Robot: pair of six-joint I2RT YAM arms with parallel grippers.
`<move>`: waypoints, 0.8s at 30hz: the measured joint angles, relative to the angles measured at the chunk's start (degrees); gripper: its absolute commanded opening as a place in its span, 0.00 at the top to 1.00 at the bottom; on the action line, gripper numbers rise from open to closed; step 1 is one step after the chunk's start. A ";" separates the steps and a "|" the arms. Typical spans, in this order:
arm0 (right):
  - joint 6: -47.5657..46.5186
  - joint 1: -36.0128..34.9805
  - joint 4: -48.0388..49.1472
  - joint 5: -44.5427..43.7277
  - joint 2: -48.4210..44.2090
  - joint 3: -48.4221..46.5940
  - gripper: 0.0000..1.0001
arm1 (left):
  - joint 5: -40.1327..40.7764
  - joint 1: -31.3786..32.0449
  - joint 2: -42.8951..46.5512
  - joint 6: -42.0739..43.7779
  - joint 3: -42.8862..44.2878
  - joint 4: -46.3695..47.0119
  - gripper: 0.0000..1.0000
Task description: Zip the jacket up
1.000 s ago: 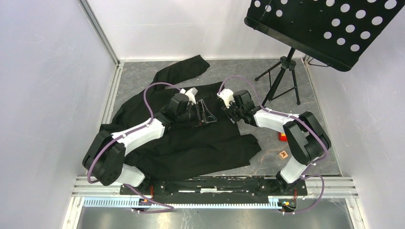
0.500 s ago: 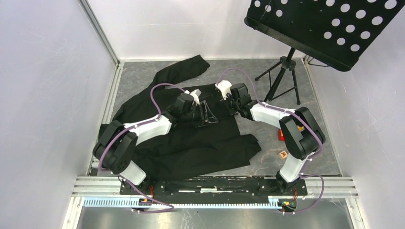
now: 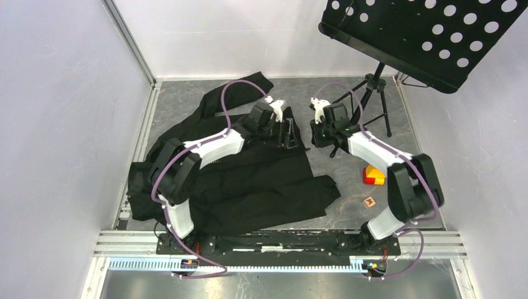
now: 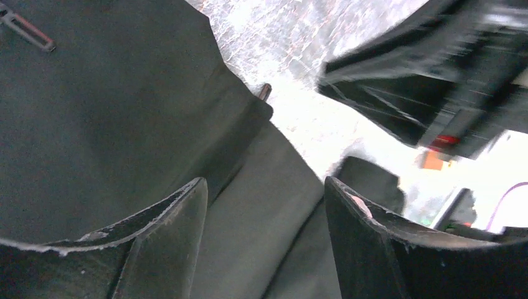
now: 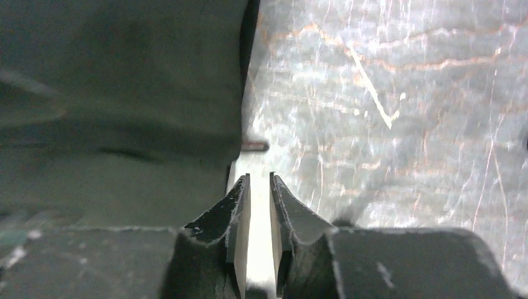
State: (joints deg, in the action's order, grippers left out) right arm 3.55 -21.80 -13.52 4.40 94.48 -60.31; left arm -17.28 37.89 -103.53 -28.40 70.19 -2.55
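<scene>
Black jacket [image 3: 249,180] lay spread flat on the grey marbled counter [image 3: 348,187], left of centre. One sleeve ran toward the far wall and another lay folded across the near side. Its right-hand edge ended about mid-counter, and both arms met there.

Left pincer [image 3: 289,132] sat over the far right edge of the jacket. In the left wrist view its fingers [image 4: 168,237] were spread wide, with only fabric below the gap and nothing gripped. A small dark tab [image 4: 264,91] poked out from the jacket edge ahead of the fingers. A thin metal pull [image 4: 28,31] showed on the cloth at the upper left. The blurred black shape at upper right looked like the other arm.

Right pincer [image 3: 315,134] hung just beside the jacket edge, over bare counter and close to the left one. In the right wrist view its fingers [image 5: 240,205] were barely apart. Only a narrow slit showed between them, with bright counter through it and nothing in it. The jacket [image 5: 124,93] filled the left half of that view. A short dark stub [image 5: 255,146] stuck out of its edge just ahead of the fingertips, not touching them. Couldn't tell if the stub was the zipper slider, too small.

A black perforated music stand [image 3: 423,31] stood on its tripod at the far right. A red and yellow block [image 3: 374,175] and a small brown tile [image 3: 370,202] lay on the counter to the right, well apart from the jacket.
</scene>
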 measured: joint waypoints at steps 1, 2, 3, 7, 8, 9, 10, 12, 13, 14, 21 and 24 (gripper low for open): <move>0.87 0.57 -0.55 0.52 -2.21 1.64 0.75 | 0.48 0.42 -1.09 2.51 0.94 -0.79 0.21; 1.86 0.90 -0.66 1.42 -4.96 3.72 0.74 | 0.68 0.87 -2.36 4.74 1.81 -1.55 0.20; 2.49 0.90 -0.85 1.95 -6.40 4.76 0.74 | 0.76 1.27 -3.48 6.54 2.60 -2.21 0.20; 4.44 0.90 1.16 4.72 -10.75 9.77 0.74 | 0.72 3.06 -9.70 14.01 7.91 -6.97 0.18; 5.01 1.22 2.12 5.70 -11.47 11.58 0.74 | 0.70 3.37 -11.26 15.28 9.42 -8.24 0.18; 5.62 1.81 2.64 6.60 -12.00 13.27 0.75 | 0.79 3.69 -12.70 16.52 10.88 -9.38 0.19; 6.03 2.49 2.97 7.32 -12.15 14.36 0.75 | 1.05 3.96 -13.75 17.22 11.93 -10.10 0.21; 6.84 3.89 3.89 9.09 -12.13 16.31 0.75 | 2.49 4.50 -16.00 18.73 14.34 -11.91 0.26; 7.17 4.35 4.04 9.64 -12.13 16.83 0.75 | 3.69 4.74 -16.96 19.17 15.52 -12.87 0.28; 7.37 4.76 4.28 10.27 -12.07 17.16 0.75 | 5.18 4.98 -18.01 19.43 16.90 -13.86 0.30; 8.04 4.92 8.92 14.14 -9.03 17.29 0.76 | 15.02 5.31 -22.47 19.47 25.05 -19.04 0.48; 8.44 4.92 10.58 15.47 -7.23 17.29 0.75 | 16.50 5.18 -23.10 19.47 25.90 -20.13 0.57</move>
State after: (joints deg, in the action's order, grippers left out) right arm 11.99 -16.88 -2.94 19.88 87.24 -43.03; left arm -0.78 43.07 -126.63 -8.93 96.09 -22.68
